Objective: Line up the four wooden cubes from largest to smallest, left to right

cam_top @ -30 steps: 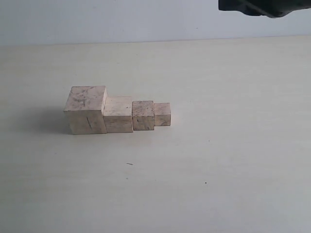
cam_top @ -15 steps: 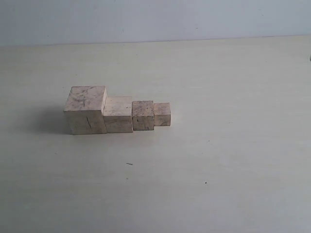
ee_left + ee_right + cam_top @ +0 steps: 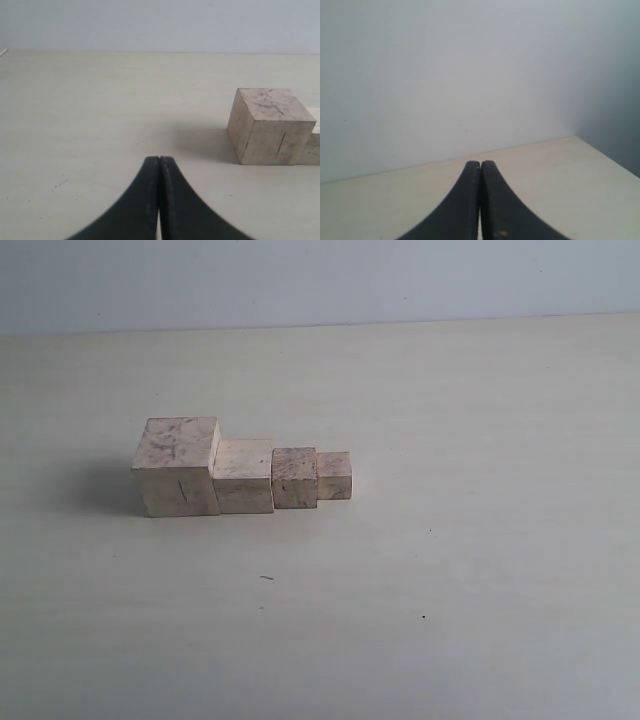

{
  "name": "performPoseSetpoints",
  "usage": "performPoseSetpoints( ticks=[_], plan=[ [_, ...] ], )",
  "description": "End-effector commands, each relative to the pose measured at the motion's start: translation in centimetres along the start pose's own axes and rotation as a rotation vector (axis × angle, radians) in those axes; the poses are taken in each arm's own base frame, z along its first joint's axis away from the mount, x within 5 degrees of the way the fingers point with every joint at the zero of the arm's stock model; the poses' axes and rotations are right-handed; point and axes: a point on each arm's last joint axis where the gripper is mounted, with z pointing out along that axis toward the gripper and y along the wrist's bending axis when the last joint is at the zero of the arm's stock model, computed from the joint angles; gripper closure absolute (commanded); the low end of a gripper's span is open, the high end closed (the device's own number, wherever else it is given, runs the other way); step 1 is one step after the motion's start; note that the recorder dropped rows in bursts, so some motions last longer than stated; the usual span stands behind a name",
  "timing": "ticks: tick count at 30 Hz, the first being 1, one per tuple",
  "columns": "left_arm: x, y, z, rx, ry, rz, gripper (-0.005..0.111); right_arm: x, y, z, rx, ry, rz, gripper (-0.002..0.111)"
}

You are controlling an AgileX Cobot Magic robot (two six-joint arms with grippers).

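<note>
Four pale wooden cubes stand in one touching row on the table, shrinking from left to right: the largest cube (image 3: 178,466), the second cube (image 3: 243,476), the third cube (image 3: 294,477) and the smallest cube (image 3: 334,475). In the left wrist view the largest cube (image 3: 270,125) shows well ahead of my left gripper (image 3: 159,159), which is shut with nothing in it. An edge of the second cube (image 3: 314,145) peeks out beside it. My right gripper (image 3: 480,163) is also shut and empty, facing the wall with no cube in its view. Neither gripper appears in the exterior view.
The pale table (image 3: 450,570) stretches all round the row, with a few tiny dark specks (image 3: 266,578) on it. A grey-white wall (image 3: 320,280) rises behind the table's far edge.
The dark arm part at the top right of the exterior view one second ago has gone out of the frame. The cubes have not moved.
</note>
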Motion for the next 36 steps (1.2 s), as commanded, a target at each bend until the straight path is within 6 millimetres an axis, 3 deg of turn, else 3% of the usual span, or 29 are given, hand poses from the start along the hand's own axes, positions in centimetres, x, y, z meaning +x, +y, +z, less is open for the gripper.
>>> performPoseSetpoints(
  ticks=[1,13,20,36],
  plan=[
    [-0.1,0.0,0.0,0.003,-0.017,0.003,0.107,0.6,0.2,-0.8,-0.021,0.007,-0.056,0.108],
    [-0.1,0.0,0.0,0.003,-0.017,0.003,0.107,1.6,0.1,-1.2,-0.018,0.093,-0.058,0.108],
    [-0.1,0.0,0.0,0.003,-0.017,0.003,0.107,4.1,-0.4,-1.6,0.009,0.109,-0.009,0.108],
    [-0.1,0.0,0.0,0.003,-0.017,0.003,0.107,4.9,-0.5,-1.8,0.005,0.192,-0.063,0.108]
  ],
)
